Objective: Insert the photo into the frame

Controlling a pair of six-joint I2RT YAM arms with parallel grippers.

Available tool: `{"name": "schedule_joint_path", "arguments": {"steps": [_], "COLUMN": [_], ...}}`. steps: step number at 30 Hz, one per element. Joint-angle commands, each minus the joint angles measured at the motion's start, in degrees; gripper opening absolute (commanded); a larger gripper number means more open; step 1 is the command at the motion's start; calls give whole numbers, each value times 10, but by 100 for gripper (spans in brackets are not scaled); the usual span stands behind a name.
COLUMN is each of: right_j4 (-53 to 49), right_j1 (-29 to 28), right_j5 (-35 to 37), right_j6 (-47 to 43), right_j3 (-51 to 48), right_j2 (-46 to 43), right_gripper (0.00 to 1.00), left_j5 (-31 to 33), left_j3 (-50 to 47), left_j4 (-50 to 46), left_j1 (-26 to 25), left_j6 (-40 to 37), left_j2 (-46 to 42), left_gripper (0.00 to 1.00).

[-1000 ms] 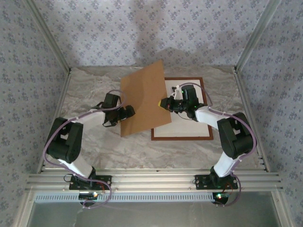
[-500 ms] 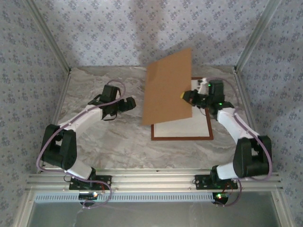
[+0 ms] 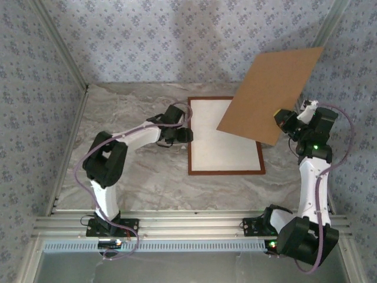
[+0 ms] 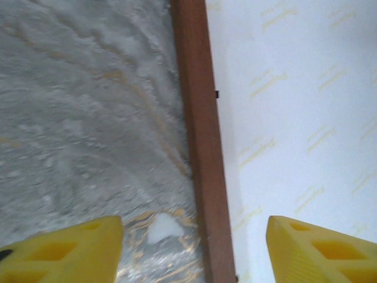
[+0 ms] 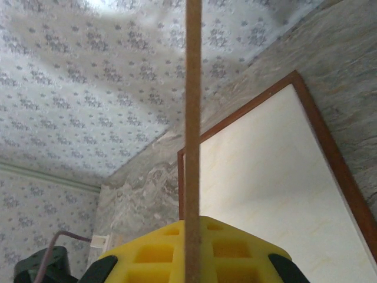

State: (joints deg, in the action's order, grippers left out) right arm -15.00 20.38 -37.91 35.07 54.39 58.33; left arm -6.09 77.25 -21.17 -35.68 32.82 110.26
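Item: frame [image 3: 227,173], lay flat on worktop [image 3: 135,171]; white sheet [image 3: 224,138] inside, perhaps the photo face-down. Its left bar sat between the spread jaws of the left gripper [image 3: 187,134]. The right gripper [image 3: 283,121] pinched backing board [image 3: 268,94] aloft. Board wanted parking well clear, frame undisturbed.

One frame [image 3: 226,173], one white sheet [image 3: 218,141], one board [image 3: 268,94].

You see a table [image 3: 154,178] with a gray top that looks like marble. Walls [image 3: 147,41] with pale paper and small blue flowers stand behind the table and on both sides of it. Silver posts [image 3: 61,47] rise from the table's back corners. Silver rails [image 3: 188,224] run along its near edge.
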Motion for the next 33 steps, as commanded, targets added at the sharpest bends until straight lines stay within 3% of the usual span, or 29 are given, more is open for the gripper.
{"name": "schedule_joint_path", "arguments": {"steps": [1, 9, 19, 33], "right_j4": [29, 30, 50, 79], "right_j1": [18, 32, 30, 3], "right_j5": [-37, -55, -67, -77], "right_j6": [-1, -3, 1, 18], "right_j3": [-1, -11, -14, -33], "right_j2": [-23, -30, -26, -9], "right_gripper": [0, 0, 0, 0], "left_j5": [15, 28, 50, 45], "left_j3": [48, 82, 58, -116], "left_j4": [-45, -63, -64, -10], "left_j1": [-11, -24, -11, 104], "left_j6": [0, 11, 15, 31], "left_j2": [43, 94, 78, -63], "left_gripper": [61, 48, 20, 18]}}
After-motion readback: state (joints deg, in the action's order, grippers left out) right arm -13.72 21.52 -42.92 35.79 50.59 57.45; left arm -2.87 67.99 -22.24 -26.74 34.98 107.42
